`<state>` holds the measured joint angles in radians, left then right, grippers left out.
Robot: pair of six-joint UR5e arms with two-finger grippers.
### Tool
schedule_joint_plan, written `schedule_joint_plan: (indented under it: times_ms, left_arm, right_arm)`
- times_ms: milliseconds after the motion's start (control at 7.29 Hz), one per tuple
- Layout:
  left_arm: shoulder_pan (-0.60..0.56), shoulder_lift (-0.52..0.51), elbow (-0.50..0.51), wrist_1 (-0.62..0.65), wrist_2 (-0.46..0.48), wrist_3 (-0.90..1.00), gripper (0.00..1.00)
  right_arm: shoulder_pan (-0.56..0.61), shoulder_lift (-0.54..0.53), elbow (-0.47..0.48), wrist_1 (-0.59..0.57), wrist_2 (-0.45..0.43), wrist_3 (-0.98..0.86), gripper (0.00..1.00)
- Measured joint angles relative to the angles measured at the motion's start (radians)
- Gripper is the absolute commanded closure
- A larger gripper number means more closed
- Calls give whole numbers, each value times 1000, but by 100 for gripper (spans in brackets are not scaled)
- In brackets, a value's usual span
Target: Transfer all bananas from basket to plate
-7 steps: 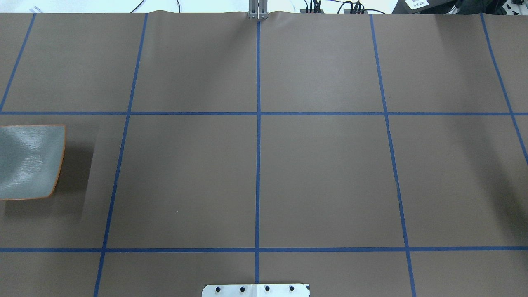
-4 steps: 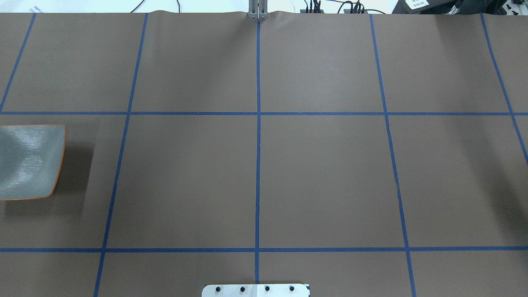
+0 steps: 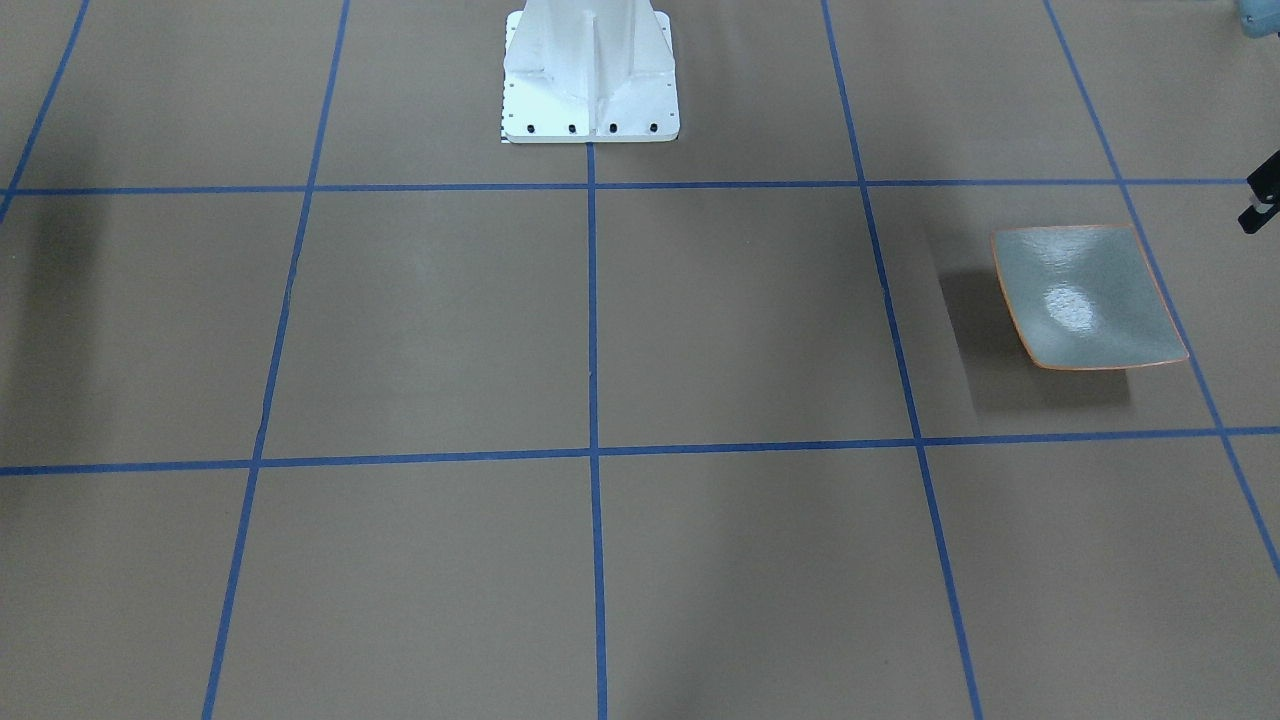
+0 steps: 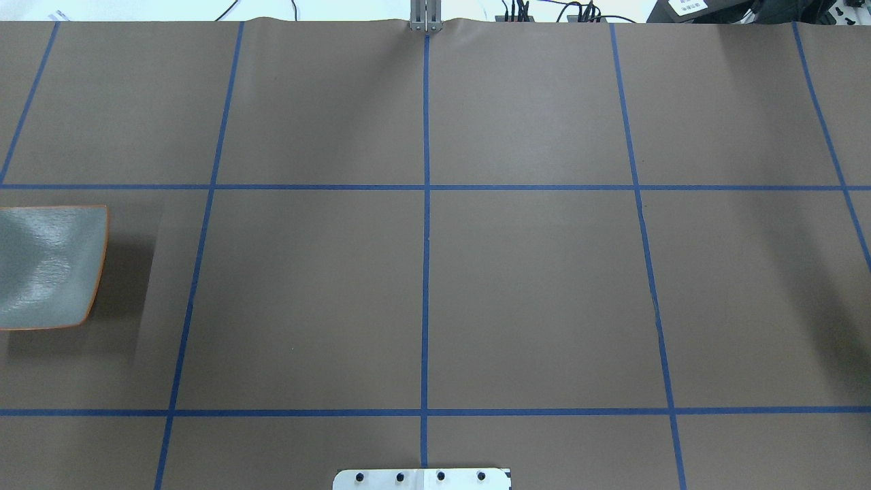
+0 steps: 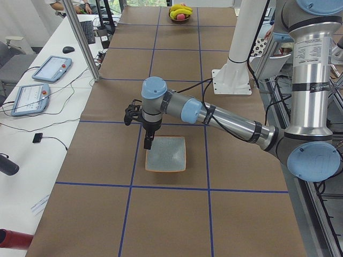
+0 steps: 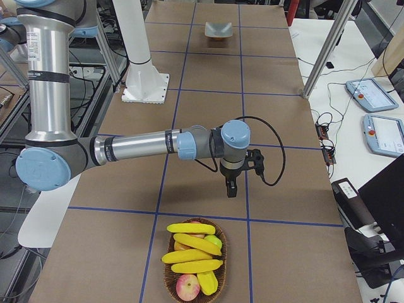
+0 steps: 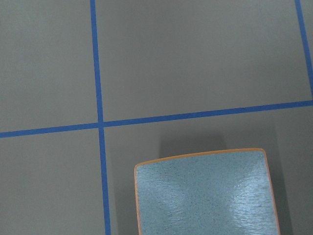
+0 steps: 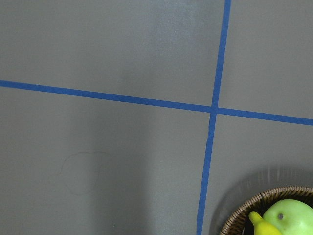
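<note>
Several yellow bananas (image 6: 192, 255) lie in a wicker basket (image 6: 166, 278) at the table's right end, together with other fruit. In the right wrist view only the basket rim (image 8: 243, 209), a green apple and one banana tip (image 8: 263, 226) show. The plate (image 4: 47, 265) (image 3: 1085, 295) (image 7: 205, 193) sits bare at the left end. My left gripper (image 5: 148, 142) hangs over the plate's (image 5: 166, 155) edge. My right gripper (image 6: 231, 188) hangs above the table, just short of the basket. I cannot tell whether either is open or shut.
A green apple (image 8: 291, 215) and a pinkish fruit (image 6: 187, 287) share the basket. The white robot pedestal (image 3: 590, 70) stands at the table's near-middle edge. Metal posts (image 6: 328, 47) and teach pendants (image 5: 51, 68) line the operators' side.
The gleam on the plate has shifted slightly in the overhead view. Nothing else there has moved.
</note>
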<state>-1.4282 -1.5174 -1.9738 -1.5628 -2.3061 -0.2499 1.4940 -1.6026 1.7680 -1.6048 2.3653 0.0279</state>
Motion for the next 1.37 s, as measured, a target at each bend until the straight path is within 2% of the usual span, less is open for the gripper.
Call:
schedule_joint_plan:
  times_ms: [549, 960, 1097, 1372]
  left_arm:
    - [0, 2, 11, -5, -45, -5, 0]
    - [1, 7, 9, -6, -65, -17, 0]
    - [1, 7, 8, -6, -69, -33, 0]
    - [2, 7, 8, -17, -67, -47, 0]
  right_arm:
    - [1, -26, -8, 19, 27, -3, 0]
    - [5, -114, 10, 81, 20, -2, 0]
    - [8, -160, 18, 98, 5, -2, 0]
    - [10, -265, 19, 190, -94, 13, 0]
